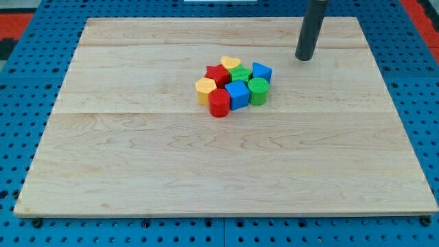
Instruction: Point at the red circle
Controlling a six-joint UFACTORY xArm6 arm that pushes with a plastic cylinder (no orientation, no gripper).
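Note:
The red circle (219, 103) is a short red cylinder at the bottom-left of a tight cluster of blocks in the middle of the wooden board (137, 171). Around it are a yellow block (205, 88) to its upper left, a red star-like block (217, 74) above, and a blue cube (238, 93) to its right. My tip (304, 58) is the lower end of the dark rod near the view's top right. It stands well away from the cluster, up and to the right of the red circle, touching no block.
The cluster also holds a yellow block (230, 63) at its top, a green block (240, 74), a blue block (261, 71) at the right, and a green cylinder (258, 90). A blue perforated table (20, 103) surrounds the board.

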